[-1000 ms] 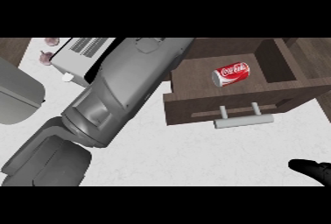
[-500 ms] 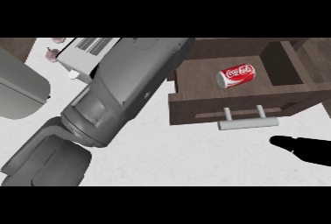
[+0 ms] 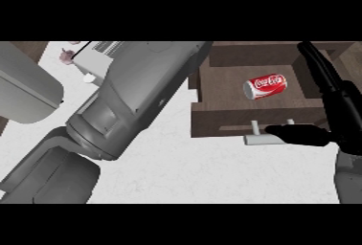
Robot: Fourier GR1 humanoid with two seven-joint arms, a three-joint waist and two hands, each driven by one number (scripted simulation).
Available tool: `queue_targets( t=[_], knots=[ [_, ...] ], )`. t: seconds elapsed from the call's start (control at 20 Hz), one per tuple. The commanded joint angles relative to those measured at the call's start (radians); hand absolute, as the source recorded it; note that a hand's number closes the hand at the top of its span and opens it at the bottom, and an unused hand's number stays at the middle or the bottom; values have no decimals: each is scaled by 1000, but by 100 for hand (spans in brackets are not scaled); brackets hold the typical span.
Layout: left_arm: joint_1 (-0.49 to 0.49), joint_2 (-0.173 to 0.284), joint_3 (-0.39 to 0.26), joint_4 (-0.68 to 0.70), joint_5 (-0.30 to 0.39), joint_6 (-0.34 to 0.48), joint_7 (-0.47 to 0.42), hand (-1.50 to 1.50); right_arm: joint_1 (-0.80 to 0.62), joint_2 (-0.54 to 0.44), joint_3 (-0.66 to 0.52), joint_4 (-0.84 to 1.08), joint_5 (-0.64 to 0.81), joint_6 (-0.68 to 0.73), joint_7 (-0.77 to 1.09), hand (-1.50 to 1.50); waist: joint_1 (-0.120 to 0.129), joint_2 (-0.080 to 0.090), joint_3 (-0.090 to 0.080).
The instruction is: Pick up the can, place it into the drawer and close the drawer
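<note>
A red can (image 3: 265, 86) lies on its side inside the open brown drawer (image 3: 212, 103), near its middle. My right hand (image 3: 341, 103) comes in at the right edge, black, with straight fingers (image 3: 317, 63) stretched along the drawer's right side. Its thumb (image 3: 297, 134) lies across the drawer's front, touching the right end of the white handle (image 3: 256, 139). The hand holds nothing. My left forearm (image 3: 134, 105) crosses the view from the lower left to the top centre; its hand is past the top of the picture.
A white appliance (image 3: 99, 53) stands at the back left beside a small pink thing (image 3: 68, 56). A large grey rounded object (image 3: 25, 91) sits at the far left. White counter (image 3: 205, 172) stretches in front of the drawer.
My right hand has risen from the lower right corner to the drawer's front and right side, thumb now at the handle. The can and left forearm stay where they were.
</note>
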Motion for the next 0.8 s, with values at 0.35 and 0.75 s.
queue_targets(
  t=[0.35,0.75],
  knots=[
    [1,57,37,-9,-11,-71,19,-150,-184,59,104,451,291,-185,-86,-150,37,-10,-1],
    [61,99,24,-68,-49,-54,40,-150,-388,117,50,836,381,-372,-137,-150,76,-16,-1]
  ],
)
